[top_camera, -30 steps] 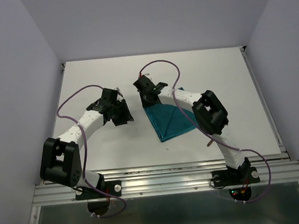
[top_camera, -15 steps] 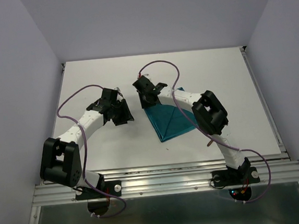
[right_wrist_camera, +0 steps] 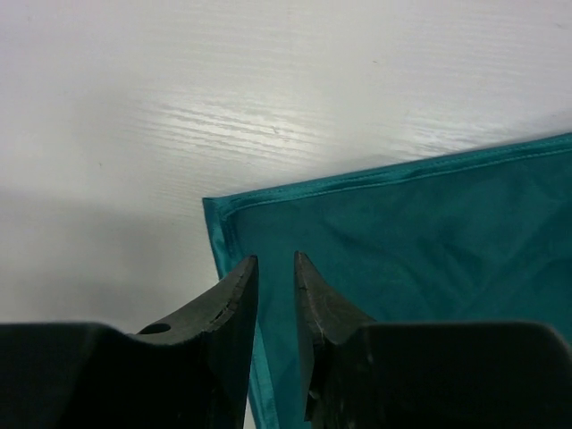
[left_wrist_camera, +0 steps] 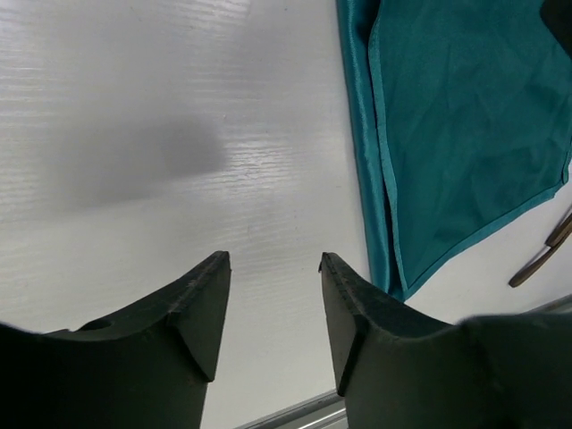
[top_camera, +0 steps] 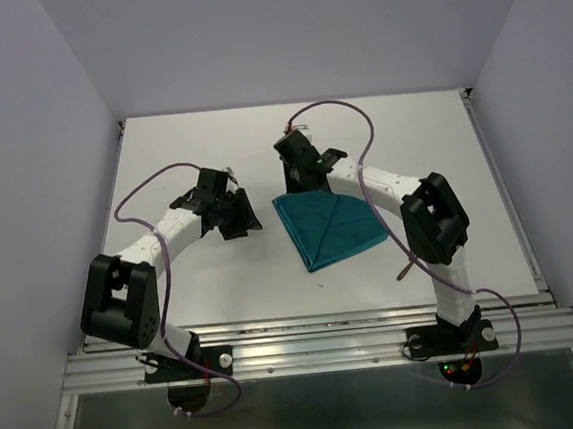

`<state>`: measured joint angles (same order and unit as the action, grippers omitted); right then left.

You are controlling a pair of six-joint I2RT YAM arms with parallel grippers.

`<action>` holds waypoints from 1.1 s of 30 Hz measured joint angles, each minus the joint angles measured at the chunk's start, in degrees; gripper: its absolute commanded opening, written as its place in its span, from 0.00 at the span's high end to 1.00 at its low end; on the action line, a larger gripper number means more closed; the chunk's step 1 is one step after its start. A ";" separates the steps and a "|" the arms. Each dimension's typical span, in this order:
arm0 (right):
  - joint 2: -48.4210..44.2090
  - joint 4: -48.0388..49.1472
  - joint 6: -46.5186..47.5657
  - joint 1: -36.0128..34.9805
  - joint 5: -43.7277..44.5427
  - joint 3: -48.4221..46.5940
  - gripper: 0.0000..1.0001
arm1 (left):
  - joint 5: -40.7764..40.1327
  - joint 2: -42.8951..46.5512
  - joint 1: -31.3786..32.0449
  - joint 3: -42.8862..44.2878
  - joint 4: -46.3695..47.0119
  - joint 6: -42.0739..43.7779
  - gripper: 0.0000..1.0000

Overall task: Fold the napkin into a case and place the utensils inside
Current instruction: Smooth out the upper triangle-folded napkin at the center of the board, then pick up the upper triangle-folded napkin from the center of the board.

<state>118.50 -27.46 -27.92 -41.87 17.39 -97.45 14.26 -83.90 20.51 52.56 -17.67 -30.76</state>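
The teal napkin (top_camera: 328, 226) lies flat on the white table, folded into a layered wedge with its point toward me. My right gripper (top_camera: 298, 178) hovers at the napkin's far left corner. In the right wrist view its jaws (right_wrist_camera: 275, 257) stand a narrow gap apart with nothing between them, above the cloth (right_wrist_camera: 402, 232). My left gripper (top_camera: 245, 218) is open and empty over bare table left of the napkin (left_wrist_camera: 456, 134). Reddish-brown utensils (left_wrist_camera: 545, 250) lie beyond the napkin's near right edge. One end (top_camera: 404, 269) shows by the right arm.
The white table (top_camera: 191, 273) ends at a metal rail (top_camera: 318, 347) along the near edge. Grey walls enclose the left, right and back sides. Purple cables loop above both arms.
My right arm has swung to the right and toward the back, off the napkin's left part, which now lies uncovered and flat. My left gripper has shifted only slightly.
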 measured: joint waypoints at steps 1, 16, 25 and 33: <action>-0.70 0.09 -0.17 0.31 -0.20 0.96 0.72 | 0.28 -0.50 0.00 0.04 0.44 -0.37 0.35; -14.45 -0.37 -0.11 -3.54 -1.53 20.59 0.58 | 1.44 -12.59 1.07 9.01 5.07 -8.17 0.37; -13.75 -1.77 1.53 -12.37 1.09 21.09 0.53 | -1.64 -8.85 -6.16 8.94 2.47 -9.35 0.38; -6.43 -3.02 2.69 -14.86 3.78 20.74 0.53 | -1.62 -6.69 -6.32 7.37 2.47 -9.38 0.38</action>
<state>112.07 -30.48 -25.23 -56.73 21.17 -76.71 12.64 -90.59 14.20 59.92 -15.20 -40.14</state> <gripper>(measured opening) 0.469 0.621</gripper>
